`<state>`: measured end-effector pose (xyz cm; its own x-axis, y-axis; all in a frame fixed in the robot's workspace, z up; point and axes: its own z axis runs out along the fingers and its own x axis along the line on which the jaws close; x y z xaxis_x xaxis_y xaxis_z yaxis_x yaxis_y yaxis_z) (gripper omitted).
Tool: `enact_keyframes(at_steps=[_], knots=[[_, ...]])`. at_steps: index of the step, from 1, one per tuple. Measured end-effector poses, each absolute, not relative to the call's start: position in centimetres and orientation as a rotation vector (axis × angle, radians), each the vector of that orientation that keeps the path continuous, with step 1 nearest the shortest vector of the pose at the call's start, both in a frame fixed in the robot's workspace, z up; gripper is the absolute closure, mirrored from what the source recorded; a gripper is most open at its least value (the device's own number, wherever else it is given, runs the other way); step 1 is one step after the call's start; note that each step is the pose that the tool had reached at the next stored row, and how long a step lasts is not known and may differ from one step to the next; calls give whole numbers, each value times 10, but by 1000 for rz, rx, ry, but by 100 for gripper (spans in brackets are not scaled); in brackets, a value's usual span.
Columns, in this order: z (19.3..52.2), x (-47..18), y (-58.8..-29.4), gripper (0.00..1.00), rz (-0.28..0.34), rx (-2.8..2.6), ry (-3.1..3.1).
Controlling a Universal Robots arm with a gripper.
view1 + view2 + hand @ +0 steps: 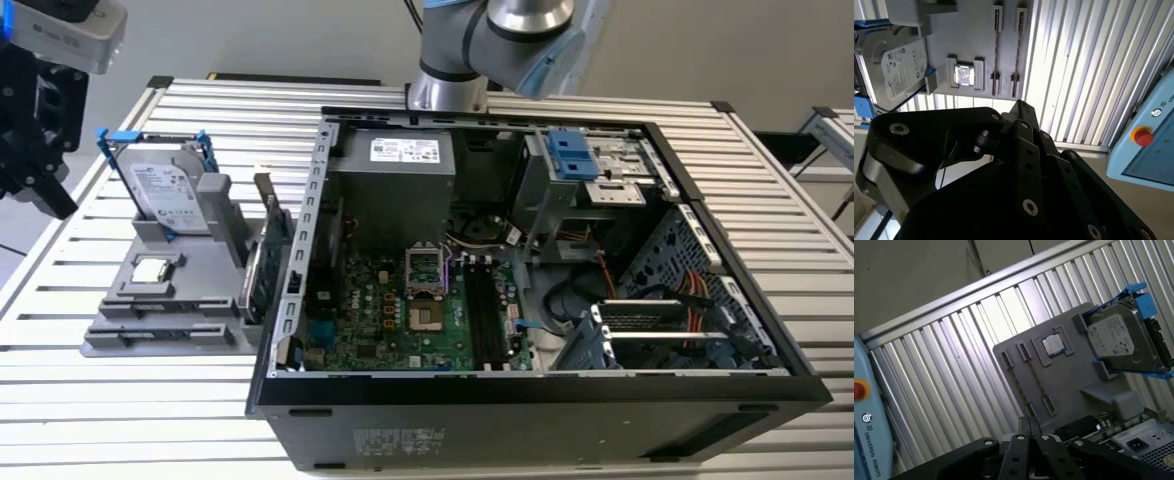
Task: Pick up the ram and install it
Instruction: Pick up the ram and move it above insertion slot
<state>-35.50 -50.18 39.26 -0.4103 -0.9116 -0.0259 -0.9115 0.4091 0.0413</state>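
In the exterior view the gripper (56, 203) hangs at about ten o'clock from the grey holder tray (134, 335), out over the slatted table (120, 410). In both wrist views its fingers (1026, 426) look pressed together with nothing between them. The ram (255, 280) stands on edge along the tray's three o'clock side, just beside the open computer case (534, 400) and well apart from the gripper. It sits outside the case, at roughly nine o'clock from the motherboard (387, 320). On the same tray a hard drive (167, 195) in a blue bracket leans at twelve o'clock, with a small square processor (156, 268) below it.
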Motion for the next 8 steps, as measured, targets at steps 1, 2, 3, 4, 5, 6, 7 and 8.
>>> enact_keyframes(at_steps=[1,2,3,4,5,6,7,8], knots=[[393,-355,-502,100,-77,1718,-2628],[393,-355,-502,100,-77,1733,-2618],[393,-355,-501,100,-77,1747,-2608],[393,-355,-501,100,-77,1763,-2597],[393,-355,-501,100,-77,1779,-2586],[393,-355,-501,100,-77,1795,-2575],[393,-355,-501,100,-76,1810,-2564],[393,-355,-501,100,-76,1825,-2552]])
